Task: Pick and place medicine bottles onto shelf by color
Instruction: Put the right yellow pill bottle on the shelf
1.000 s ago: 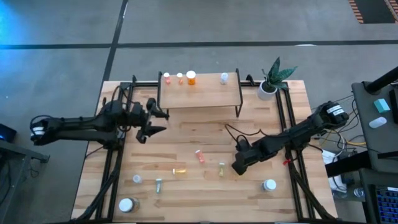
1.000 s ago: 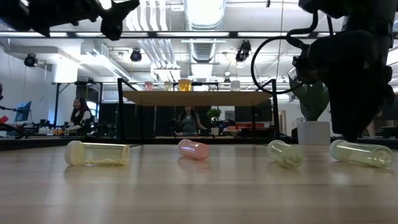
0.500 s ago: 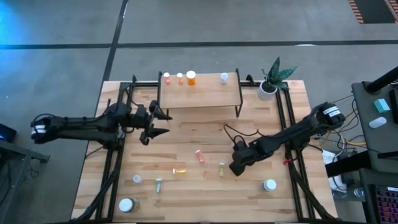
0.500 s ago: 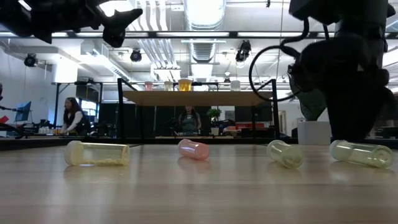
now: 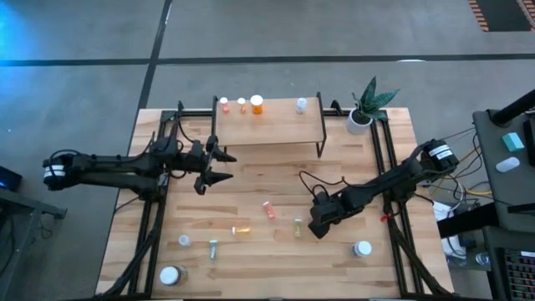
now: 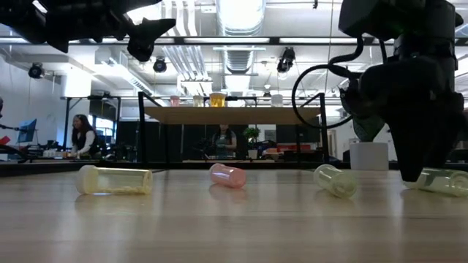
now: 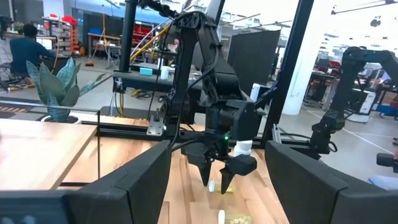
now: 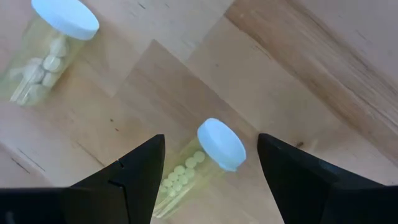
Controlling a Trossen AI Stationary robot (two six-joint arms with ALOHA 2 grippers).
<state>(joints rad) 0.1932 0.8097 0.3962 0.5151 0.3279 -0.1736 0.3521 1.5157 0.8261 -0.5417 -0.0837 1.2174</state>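
A: In the high view, where was the target placed relative to the right gripper (image 5: 314,227)?

B: A small yellow-green plastic vial of pills (image 5: 298,227) was seen lying on the wooden table (image 5: 251,184) just beside the gripper's tips, towards the left arm's side. The right arm was judged the nearer; the left gripper (image 5: 219,165) was held well apart, near the low light-wood shelf on black legs (image 5: 269,122), where an orange bottle (image 5: 257,104) and other bottles were already stood.

A: And the low view?

B: The right gripper (image 6: 418,175) was seen lowered almost to the tabletop, with the vial (image 6: 444,180) lying on its side partly behind it. Contact could not be made out there.

A: The left wrist view?

B: The right gripper (image 7: 216,185) was seen from across the table, its fingers pointing down over the vial (image 7: 228,186). The left gripper's own fingers were spread wide, and nothing was held.

A: And the right wrist view?

B: The vial (image 8: 196,167) was framed between the two dark fingers (image 8: 134,177), its white cap pointing away from the wrist, its long axis running diagonally across the gripper's line of sight. The jaws were parted with a gap on each side; nothing was grasped. A second, paler white-capped vial (image 8: 48,51) lay farther off.
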